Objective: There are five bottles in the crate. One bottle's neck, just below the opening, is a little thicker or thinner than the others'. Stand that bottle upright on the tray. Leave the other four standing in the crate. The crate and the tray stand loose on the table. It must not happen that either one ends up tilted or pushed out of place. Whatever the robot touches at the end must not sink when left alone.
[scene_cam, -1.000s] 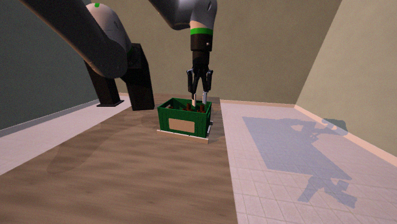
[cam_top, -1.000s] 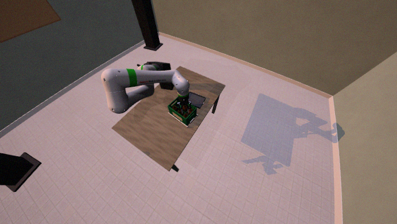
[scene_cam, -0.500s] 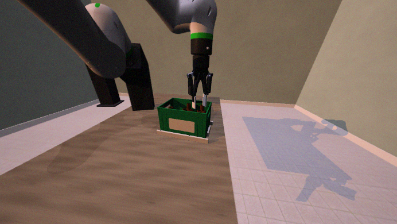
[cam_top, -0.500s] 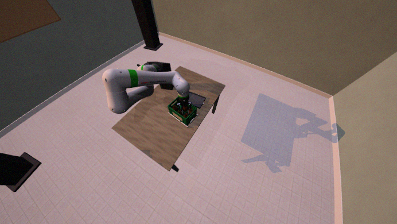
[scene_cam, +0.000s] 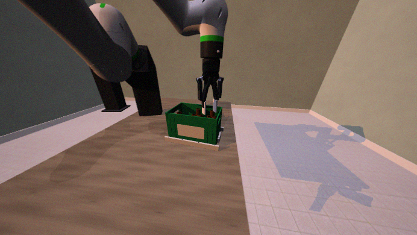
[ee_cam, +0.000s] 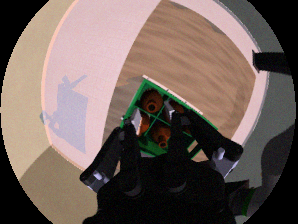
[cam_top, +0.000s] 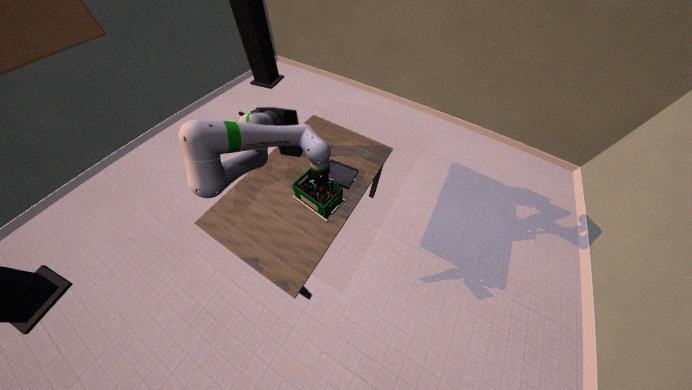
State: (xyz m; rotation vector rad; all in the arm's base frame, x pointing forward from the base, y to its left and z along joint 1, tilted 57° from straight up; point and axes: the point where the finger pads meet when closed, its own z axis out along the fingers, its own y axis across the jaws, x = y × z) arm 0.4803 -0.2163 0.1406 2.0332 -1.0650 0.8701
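Observation:
A green crate (scene_cam: pixel 193 123) stands at the far right of the wooden table, on a pale base board. Several brown bottles stand in it; only their necks (scene_cam: pixel 197 112) show above the rim. My gripper (scene_cam: pixel 209 109) points straight down over the crate's back right part, with its fingertips at rim height. The fingers are partly open, one on each side of a bottle neck (scene_cam: pixel 211 114), and I see no grip on it. In the wrist view the fingers frame brown bottle tops (ee_cam: pixel 150 102). The dark tray (cam_top: pixel 343 173) lies just behind the crate (cam_top: pixel 314 201).
The crate and tray sit close to the table's right edge. A dark pillar (scene_cam: pixel 144 81) and the arm's base stand behind the table on the left. The arm's big links (scene_cam: pixel 99 39) hang over the left half of the table.

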